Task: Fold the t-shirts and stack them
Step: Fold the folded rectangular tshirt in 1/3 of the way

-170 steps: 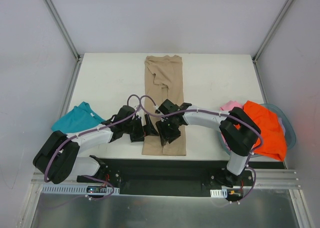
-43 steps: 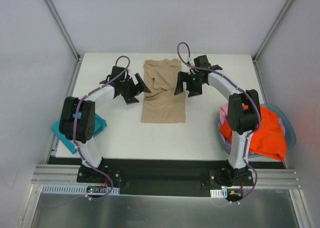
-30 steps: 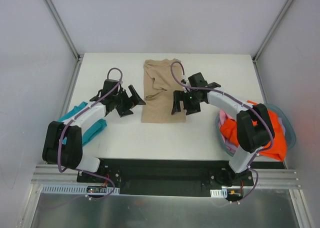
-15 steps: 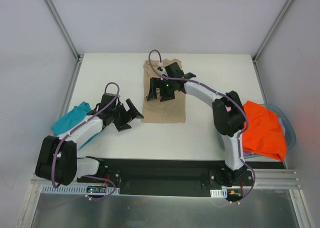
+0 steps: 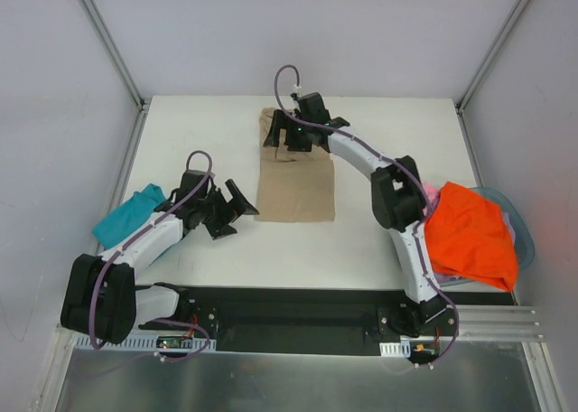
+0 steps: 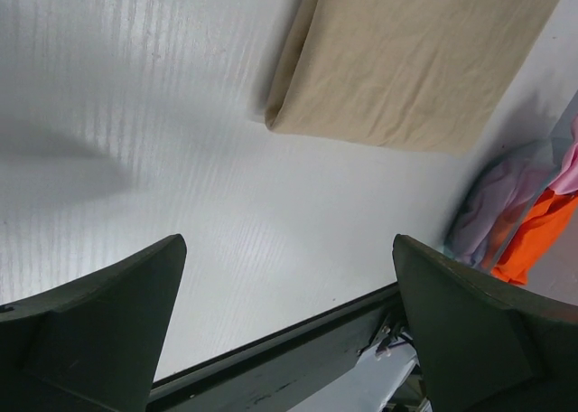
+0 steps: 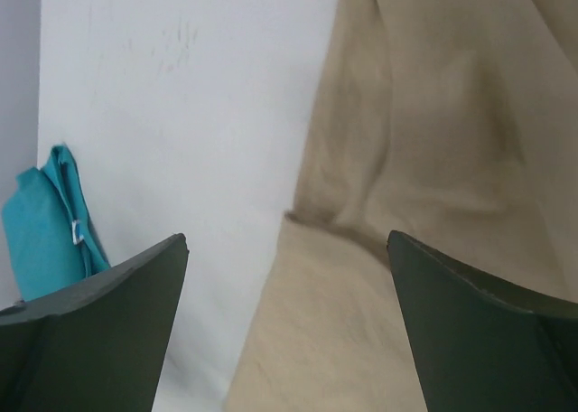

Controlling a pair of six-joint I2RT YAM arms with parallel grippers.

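Note:
The tan t-shirt (image 5: 296, 182) lies as a long folded strip in the middle of the table (image 5: 397, 132). Over its far left end hovers my right gripper (image 5: 278, 141), open; in the right wrist view (image 7: 287, 331) tan cloth (image 7: 433, 159) lies below the spread fingers, ungripped. My left gripper (image 5: 242, 211) stands open over bare table just left of the shirt's near corner; its wrist view (image 6: 289, 322) shows that corner (image 6: 406, 60) ahead. A teal t-shirt (image 5: 131, 215) (image 7: 45, 222) sits at the left edge. An orange t-shirt (image 5: 470, 236) (image 6: 533, 240) lies at the right, with pink (image 5: 432, 191) and lavender (image 6: 492, 204) cloth beside it.
A round blue-grey basket (image 5: 524, 231) holds the orange, pink and lavender cloth at the table's right edge. The black base rail (image 5: 298, 308) runs along the near edge. Grey walls with metal posts enclose the table on three sides.
My right gripper swung from the tan shirt's right edge across to its far left end. My left gripper drew back toward the near side. Both are now open.

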